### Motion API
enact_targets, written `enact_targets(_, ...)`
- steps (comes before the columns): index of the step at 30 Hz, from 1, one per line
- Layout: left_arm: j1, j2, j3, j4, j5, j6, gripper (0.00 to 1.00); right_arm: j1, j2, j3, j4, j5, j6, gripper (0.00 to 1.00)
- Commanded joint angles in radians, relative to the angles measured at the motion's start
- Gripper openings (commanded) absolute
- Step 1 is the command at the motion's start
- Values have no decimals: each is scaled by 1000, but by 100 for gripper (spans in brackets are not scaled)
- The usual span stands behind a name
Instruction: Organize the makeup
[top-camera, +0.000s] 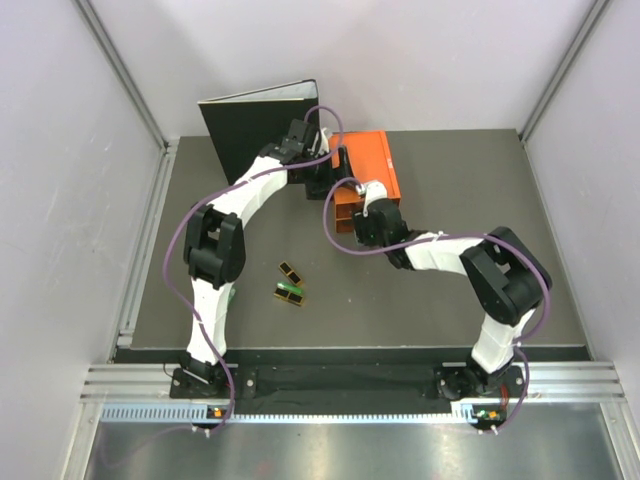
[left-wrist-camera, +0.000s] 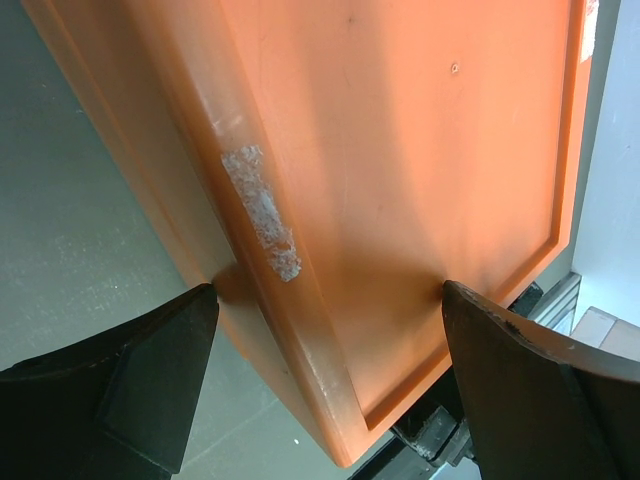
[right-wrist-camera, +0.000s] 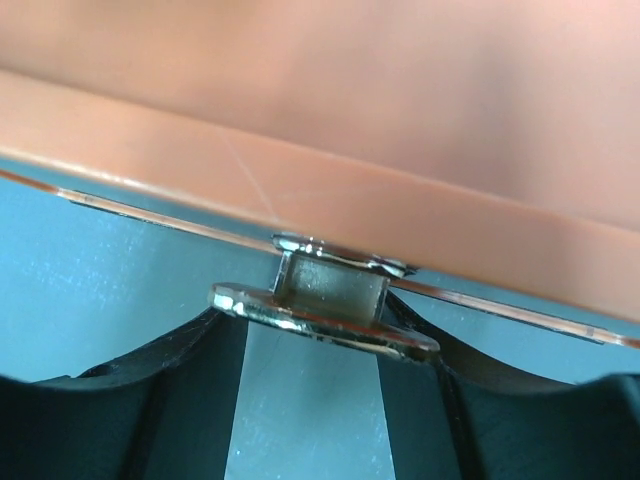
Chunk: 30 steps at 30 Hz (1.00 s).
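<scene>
Pale lilac-grey walls (top-camera: 60, 200) close the space on the left, back and right of the frame. Aluminium posts (top-camera: 120, 70) slant down through the upper left and upper right corners. A dark grey table top (top-camera: 380, 320) fills the middle, with a silver channel (top-camera: 143, 260) along its left edge. A ribbed aluminium rail (top-camera: 570, 380) crosses the lower part, and below it lies a shiny metal sheet (top-camera: 350, 450) with a dull sheen. The light is even and diffuse, the shadows faint.
</scene>
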Motion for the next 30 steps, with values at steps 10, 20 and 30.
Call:
enact_targets(10, -7, -9, -45, 71, 4, 24, 96, 19, 55, 65, 103, 35, 38, 46)
enact_targets(20, -7, 3, -39, 62, 12, 30, 96, 22, 55, 79, 132, 38, 50, 31)
enact_targets(30, -4, 12, -29, 50, 17, 30, 96, 34, 49, 99, 126, 11, 38, 6)
